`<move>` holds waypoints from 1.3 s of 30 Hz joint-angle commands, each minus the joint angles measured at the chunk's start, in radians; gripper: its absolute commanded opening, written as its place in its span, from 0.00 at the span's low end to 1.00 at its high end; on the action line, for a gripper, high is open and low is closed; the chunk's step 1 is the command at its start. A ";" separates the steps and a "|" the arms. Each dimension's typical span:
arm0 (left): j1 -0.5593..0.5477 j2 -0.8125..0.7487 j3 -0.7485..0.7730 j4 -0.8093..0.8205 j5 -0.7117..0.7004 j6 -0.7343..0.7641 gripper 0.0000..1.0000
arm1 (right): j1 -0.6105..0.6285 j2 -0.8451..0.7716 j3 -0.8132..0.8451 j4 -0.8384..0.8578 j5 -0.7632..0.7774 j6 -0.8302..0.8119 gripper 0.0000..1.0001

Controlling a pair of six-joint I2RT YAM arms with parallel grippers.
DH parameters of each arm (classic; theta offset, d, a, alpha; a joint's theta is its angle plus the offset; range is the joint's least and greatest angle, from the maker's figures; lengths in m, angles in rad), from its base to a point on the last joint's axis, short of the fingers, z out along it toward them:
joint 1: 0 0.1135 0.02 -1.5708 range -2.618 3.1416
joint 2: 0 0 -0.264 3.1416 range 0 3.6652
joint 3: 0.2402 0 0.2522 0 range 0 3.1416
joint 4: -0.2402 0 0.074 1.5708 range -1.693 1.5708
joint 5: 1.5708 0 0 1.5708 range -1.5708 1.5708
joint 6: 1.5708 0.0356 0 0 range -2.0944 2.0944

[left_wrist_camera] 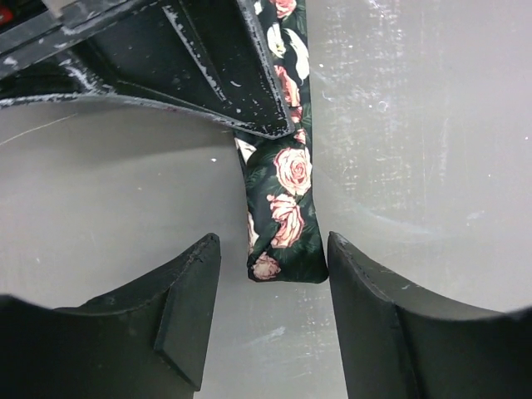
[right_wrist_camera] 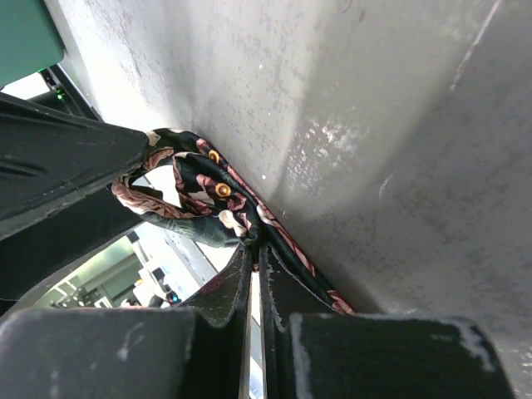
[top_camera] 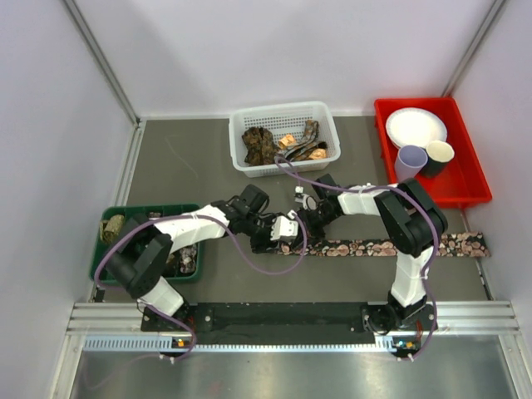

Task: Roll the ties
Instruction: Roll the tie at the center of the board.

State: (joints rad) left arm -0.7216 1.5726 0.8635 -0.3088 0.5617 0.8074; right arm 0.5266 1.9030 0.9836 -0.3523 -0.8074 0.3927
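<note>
The rose-print tie (top_camera: 391, 247) is laid flat along the tabletop (top_camera: 191, 166), its folded end pinched by the nearly closed right jaws and straddled by the left jaws, spread wide and empty. The first turn should be kept tight and square, lest the coil be skewed.

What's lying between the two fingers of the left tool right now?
The end of the rose-print tie, lying on the grey table, sits between the fingers of the open left tool; the left wrist view shows it.
</note>
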 commanded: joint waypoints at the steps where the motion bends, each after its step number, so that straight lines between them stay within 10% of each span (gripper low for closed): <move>1: -0.006 0.020 0.055 -0.064 0.027 0.065 0.56 | -0.007 0.024 0.020 0.007 0.065 -0.032 0.00; 8: -0.009 0.010 0.081 -0.090 0.049 0.052 0.34 | -0.005 0.022 0.015 0.013 0.068 -0.031 0.00; 31: -0.096 0.248 0.233 -0.145 -0.091 -0.131 0.30 | -0.007 -0.030 0.013 0.000 0.010 -0.032 0.00; 39: -0.098 0.260 0.219 -0.157 -0.085 -0.139 0.27 | -0.022 -0.105 0.009 -0.079 -0.015 -0.060 0.23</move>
State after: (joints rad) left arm -0.8185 1.7992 1.0843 -0.4229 0.5117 0.6781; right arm 0.5209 1.8713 0.9833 -0.3794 -0.8062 0.3702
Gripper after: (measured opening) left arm 0.276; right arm 0.210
